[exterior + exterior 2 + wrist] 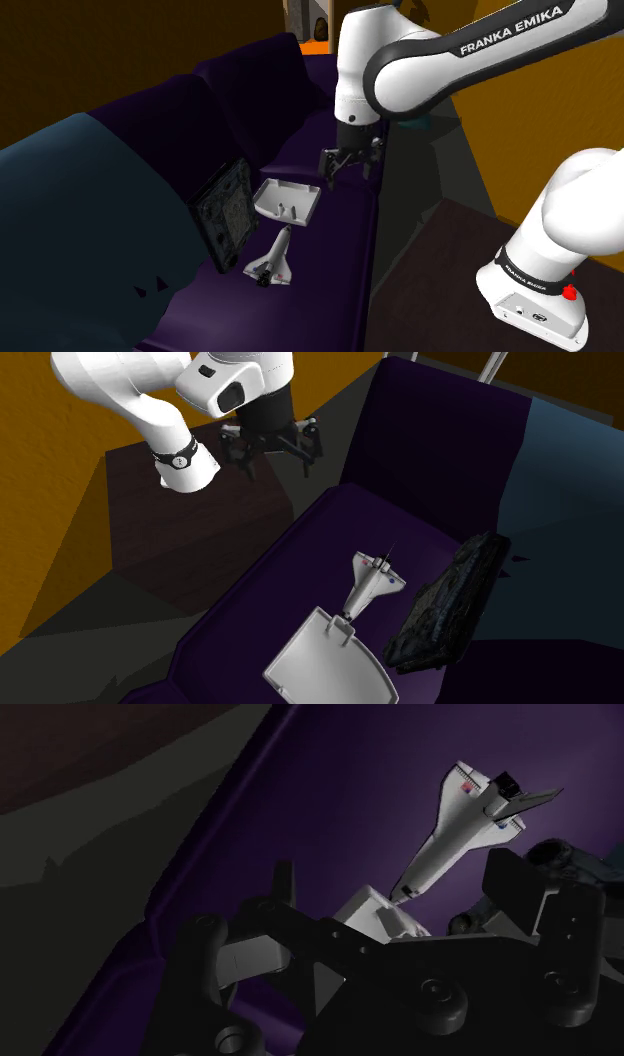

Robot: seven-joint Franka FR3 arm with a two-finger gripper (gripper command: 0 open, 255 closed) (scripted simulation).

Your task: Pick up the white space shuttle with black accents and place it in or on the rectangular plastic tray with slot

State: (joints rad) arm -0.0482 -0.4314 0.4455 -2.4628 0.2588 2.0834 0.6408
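The white shuttle with black trim lies flat on the seat of a dark purple sofa. Its nose points at the white tray, which sits just beyond it, farther from the shoulder camera. In the second exterior view the shuttle's nose reaches the rim of the tray where two small pegs stand up. It may be touching there, though the angle leaves that unsure.

A rough black slab leans against the sofa's back, just to the shoulder view's left of both shuttle and tray. In the second exterior view the slab is on the right.

The claw hangs in the air over the seat's front edge, to the shoulder view's right of the tray and higher than it, well apart from the shuttle. Its two black fingers stand wide with nothing between them. The wrist view looks past them down at the shuttle and a corner of the tray. The white arm reaches over from its dark box beside the sofa
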